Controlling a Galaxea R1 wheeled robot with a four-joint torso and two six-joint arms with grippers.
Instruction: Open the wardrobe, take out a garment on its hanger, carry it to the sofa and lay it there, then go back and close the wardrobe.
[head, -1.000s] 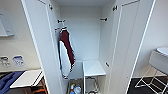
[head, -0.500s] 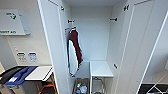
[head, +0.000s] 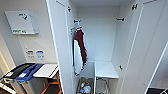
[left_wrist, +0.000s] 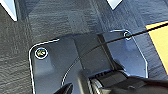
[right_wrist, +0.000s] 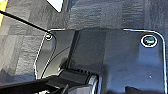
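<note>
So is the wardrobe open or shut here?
Open: both doors of the wardrobe stand swung out, showing a dark red garment hanging inside.

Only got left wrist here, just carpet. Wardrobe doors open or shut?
Observer: Open. The wardrobe has both doors swung out in the head view.
Operator: Anything hanging inside?
Observer: A dark red garment with a white side, near the interior's left wall.
Operator: Lower section?
Observer: A white shelf low on the right; small items sit in the bottom left compartment.
</note>
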